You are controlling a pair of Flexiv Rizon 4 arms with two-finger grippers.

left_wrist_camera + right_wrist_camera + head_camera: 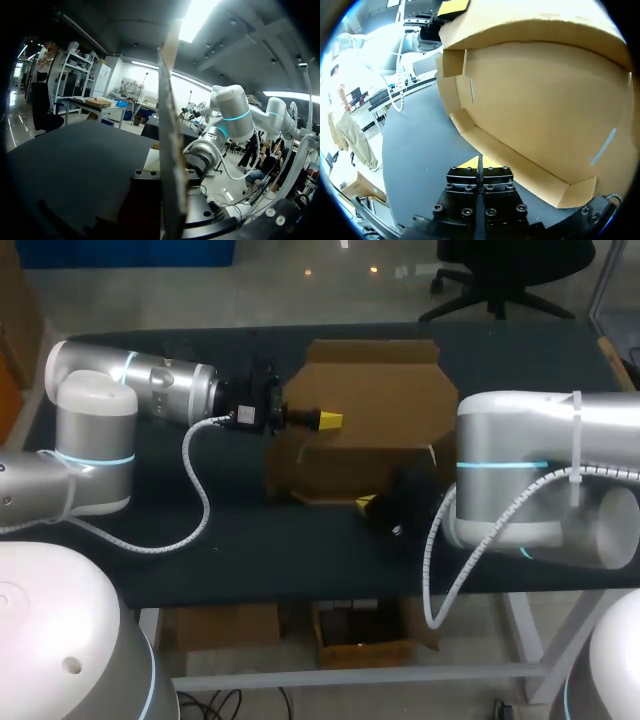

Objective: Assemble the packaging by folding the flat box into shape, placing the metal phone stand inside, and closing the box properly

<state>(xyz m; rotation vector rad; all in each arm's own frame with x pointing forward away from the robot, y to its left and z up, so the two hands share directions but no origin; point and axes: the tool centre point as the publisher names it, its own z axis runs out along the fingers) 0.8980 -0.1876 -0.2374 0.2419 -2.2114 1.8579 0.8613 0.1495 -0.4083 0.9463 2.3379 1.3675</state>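
The left gripper (328, 420) is clamping down on the brown cardboard box (372, 405). One yellow tip is lying on top of the box's left-hand panel. In the left wrist view that panel's edge (170, 150) is running straight up through the narrow gap between the gripper's two halves, so the fingers are closed onto the cardboard from both sides.

The right gripper (480, 163) is sitting with its fingers pressed together, only a thin seam showing between them and nothing caught there. Its yellow tips are resting low on the black table (200, 540), just beside the folded lip along the box's near edge. I cannot tell whether they are touching it.

The box itself is sitting mid-table, partly folded. A broad panel with angled corners is facing up and a darker wall is dropping toward the near side. A small flap is sticking out at the left corner.

The left arm is reaching in level from the left, its wrist pointing across the table, with a white coiled cable (200, 495) looping down beneath it. The right arm is coming in from the right. Its big pale elbow is hanging over the box's right end and hiding that part, and its wrist is tucked down at the near edge.
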